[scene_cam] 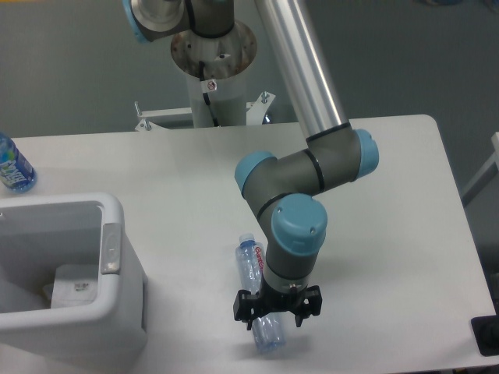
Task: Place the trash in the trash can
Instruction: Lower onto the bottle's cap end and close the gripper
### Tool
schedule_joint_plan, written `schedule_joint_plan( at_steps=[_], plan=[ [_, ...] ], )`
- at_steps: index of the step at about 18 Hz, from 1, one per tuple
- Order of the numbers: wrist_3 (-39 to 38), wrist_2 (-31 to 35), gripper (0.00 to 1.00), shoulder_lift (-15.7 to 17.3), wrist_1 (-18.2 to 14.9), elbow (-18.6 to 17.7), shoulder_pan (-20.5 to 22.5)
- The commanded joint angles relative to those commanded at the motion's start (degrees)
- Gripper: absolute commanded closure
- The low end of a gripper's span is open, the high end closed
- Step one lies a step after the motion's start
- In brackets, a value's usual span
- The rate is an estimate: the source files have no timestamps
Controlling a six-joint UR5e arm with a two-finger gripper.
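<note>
End effector (274, 310) sits over crinkled bottle (256, 292) at 6 o'clock on tabletop (390, 202); grip state unclear. Best: clamp middle firmly, lift straight, carry toward 9 o'clock trash can (117, 226).

Bottle (256, 290): clear crinkled plastic. Trash can (125, 280): smooth white plastic, semi-gloss. Table (390, 234): matt white. Arm tube (300, 58): brushed metal.

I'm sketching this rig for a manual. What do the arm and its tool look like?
The arm has a shiny silver tube link, dark grey joint housings and light blue round end caps. Its pale cylindrical base carries a small red-and-white sticker and a thin black cable. The tool is a small black bracket-like piece under the wrist.
</note>
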Motion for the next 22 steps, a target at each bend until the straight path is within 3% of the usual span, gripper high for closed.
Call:
schedule_joint_plan(
  at_steps=[7, 8, 9, 10, 14, 19, 22],
  plan=[
    [-0.1, 2.5, 0.0, -2.3, 1.0, 0.4, -1.3],
    [-0.1, 2.8, 0.04, -2.3, 1.0, 0.4, -1.4],
    [-0.3, 2.9, 0.2, -2.3, 0.9, 0.4, -1.5],
    [-0.4, 2.8, 0.29, -2.1, 0.9, 0.4, -1.5],
    [0.0, 3.0, 0.45, -1.9, 0.9, 0.4, -1.5],
    [0.2, 3.1, 0.45, -1.1, 0.9, 0.4, -1.5],
    [0.1, 2.6, 0.45, 1.2, 0.7, 2.1, -1.2]
  ],
)
